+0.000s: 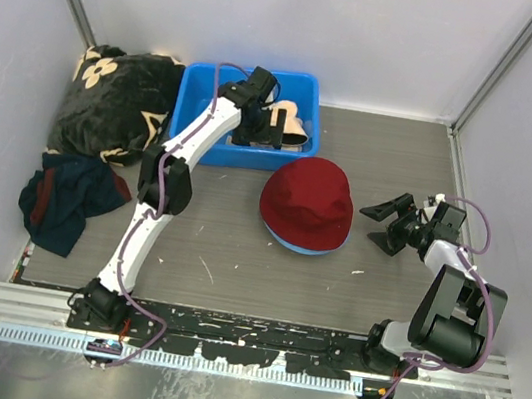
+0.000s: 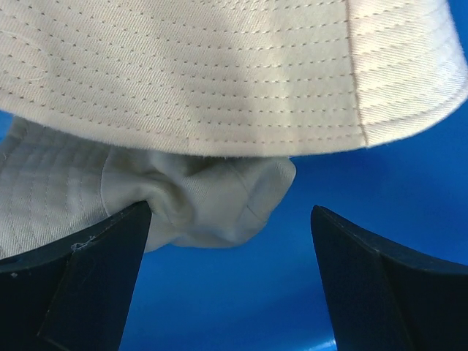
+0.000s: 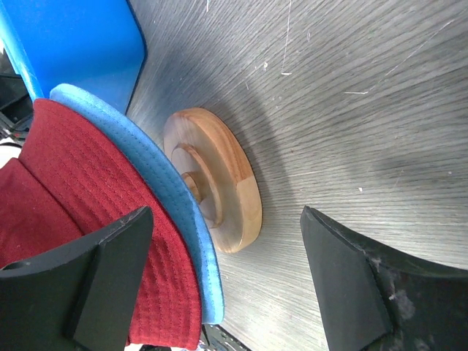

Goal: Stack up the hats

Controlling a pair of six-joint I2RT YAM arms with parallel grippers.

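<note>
Left arm reaches into the bin; right arm is folded beside the stack.
The left gripper [image 1: 260,126] hangs over the cream hats [image 2: 219,73] in the blue bin [image 1: 195,87] at 12 o'clock, fingers spread wide with crumpled cream cloth touching one. The right gripper [image 1: 381,226], elbow bent, points from 3 o'clock at the dark red hat [image 1: 306,201], fingers wide and holding nothing. That hat sits on the light blue hat [image 3: 150,164] over a wooden stand [image 3: 223,172] at the table's centre.

A: How many hats?
B: One dark red hat [image 1: 306,201] and one light blue hat [image 3: 184,223], both beside the blue bin [image 1: 194,107]. Inside the bin, a cream hat [image 2: 219,73], perhaps two; I can't tell.
A: Anything else?
B: One wooden stand [image 3: 227,183]. Left of the bin, one black blanket [image 1: 109,104] and one navy cloth [image 1: 69,199].
</note>
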